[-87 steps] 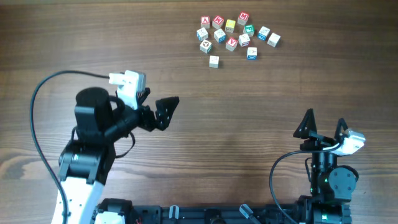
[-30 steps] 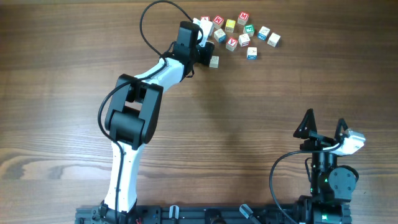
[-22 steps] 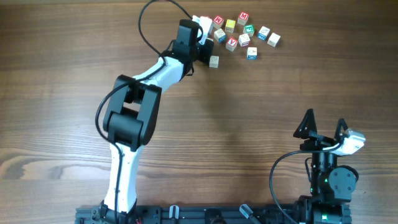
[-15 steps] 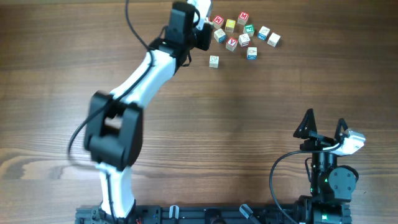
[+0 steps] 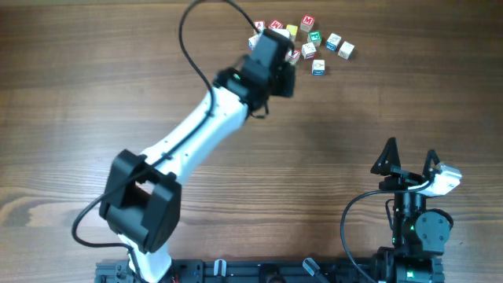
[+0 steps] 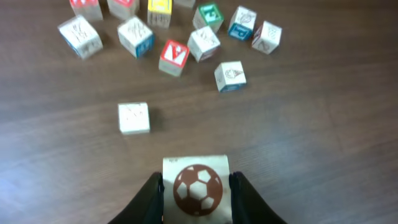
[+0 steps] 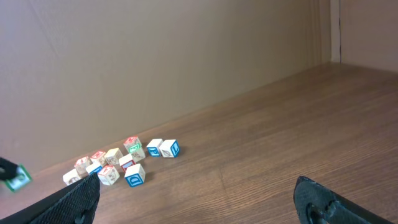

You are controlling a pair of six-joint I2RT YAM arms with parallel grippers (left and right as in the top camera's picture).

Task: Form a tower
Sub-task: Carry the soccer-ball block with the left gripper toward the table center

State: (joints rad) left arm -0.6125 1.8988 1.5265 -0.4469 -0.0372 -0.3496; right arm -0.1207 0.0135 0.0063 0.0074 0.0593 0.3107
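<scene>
Inside left gripper (image 6: 198,196): soccer-ball cube (image 6: 198,180), pinched tight (ball print facing camera)
Near edge of cluster (image 6: 204,42), on table (image 6: 323,137): red-V cube (image 6: 174,55), beyond plain whitish cube (image 6: 134,118)
Far from cubes: right gripper (image 7: 199,208), spread wide

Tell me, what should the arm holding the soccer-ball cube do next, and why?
Probably shift the soccer-ball cube left and forward over the lone whitish cube, then lower it. The left fingers clamp it, no stack shows yet, and that cube stands apart from the cluster, leaving room.
</scene>
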